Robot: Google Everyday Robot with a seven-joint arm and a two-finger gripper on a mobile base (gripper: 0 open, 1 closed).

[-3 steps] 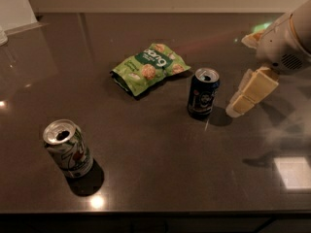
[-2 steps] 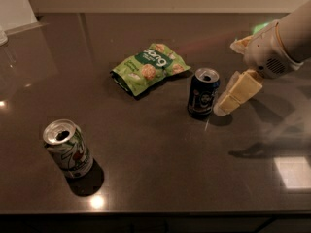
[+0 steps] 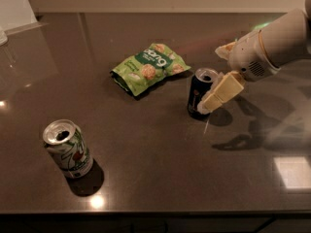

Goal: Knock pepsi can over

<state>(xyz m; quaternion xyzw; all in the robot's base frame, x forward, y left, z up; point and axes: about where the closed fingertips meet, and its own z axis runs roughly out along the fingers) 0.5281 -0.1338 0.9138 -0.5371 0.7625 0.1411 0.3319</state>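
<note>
The pepsi can [image 3: 197, 97], dark navy with a silver open top, stands upright right of the table's middle. My gripper [image 3: 213, 79] comes in from the right at the can's right side, with its white arm [image 3: 277, 45] behind it. It is open: the near cream finger [image 3: 222, 91] lies against the can's upper right side, and the far finger [image 3: 226, 48] is apart from the can, behind it to the right. Nothing is held.
A green snack bag [image 3: 148, 68] lies just left of and behind the pepsi can. A white-and-green can [image 3: 67, 149] stands upright at the front left. The dark table [image 3: 160, 174] has its front edge close below that can.
My gripper has moved left toward the pepsi can, and its near finger now meets the can's right side. The can stands in the same place.
</note>
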